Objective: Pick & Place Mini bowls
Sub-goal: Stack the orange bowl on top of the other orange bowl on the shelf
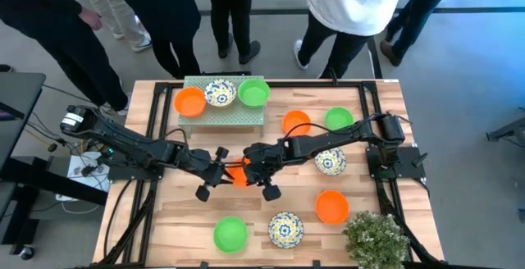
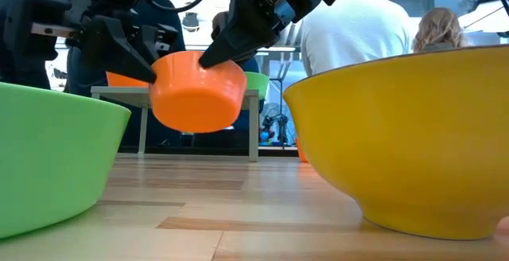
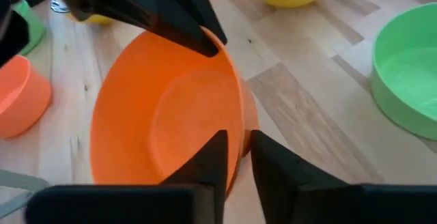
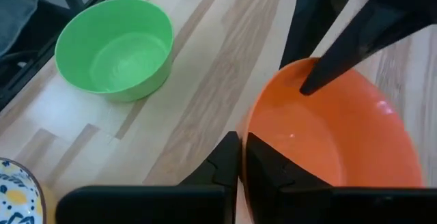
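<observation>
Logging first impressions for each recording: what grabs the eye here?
Both hands, left and right, pinch opposite rims of one plain orange plastic mini bowl, held tilted above the wooden table at its middle. A small raised green stand at the far edge already carries three bowls.

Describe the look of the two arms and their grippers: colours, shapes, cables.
Both arms are dark, nearly black, jointed segments. The left gripper and right gripper each carry two flat, tapering black fingers. Black cables trail from the arm bases; the left base bears a white label.

high: overhead, down | low: tabletop, level | wrists: close, share orange bowl (image 3: 164, 115)
</observation>
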`<action>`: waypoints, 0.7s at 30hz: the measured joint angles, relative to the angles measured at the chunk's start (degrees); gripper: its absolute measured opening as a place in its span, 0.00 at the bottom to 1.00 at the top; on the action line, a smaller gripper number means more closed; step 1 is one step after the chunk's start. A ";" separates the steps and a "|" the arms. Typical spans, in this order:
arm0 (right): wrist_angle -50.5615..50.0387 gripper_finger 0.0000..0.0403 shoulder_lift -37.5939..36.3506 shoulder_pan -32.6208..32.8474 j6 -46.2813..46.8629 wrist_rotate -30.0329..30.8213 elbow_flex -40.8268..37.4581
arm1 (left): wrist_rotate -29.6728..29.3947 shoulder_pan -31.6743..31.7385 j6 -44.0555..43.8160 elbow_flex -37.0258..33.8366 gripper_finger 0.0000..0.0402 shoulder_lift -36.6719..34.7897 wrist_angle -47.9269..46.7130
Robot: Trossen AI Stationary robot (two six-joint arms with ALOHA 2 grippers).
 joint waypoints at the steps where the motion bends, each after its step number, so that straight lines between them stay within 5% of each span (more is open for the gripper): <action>1: 0.30 0.05 0.00 -0.11 -0.04 0.03 0.00 | 0.21 0.00 0.00 0.00 0.11 0.00 -0.12; 4: 2.00 0.11 -0.13 -0.53 -0.11 0.55 0.15 | 0.16 -0.01 -0.09 -0.15 0.03 0.07 -0.22; 16: 2.40 0.31 -0.17 -0.34 -1.33 3.11 0.13 | -0.68 -6.49 -12.30 -0.04 0.02 -0.02 -1.55; 21: 2.33 0.36 -0.15 -0.28 -1.38 4.72 0.11 | -1.46 -10.54 -21.92 2.64 0.02 -0.09 -17.70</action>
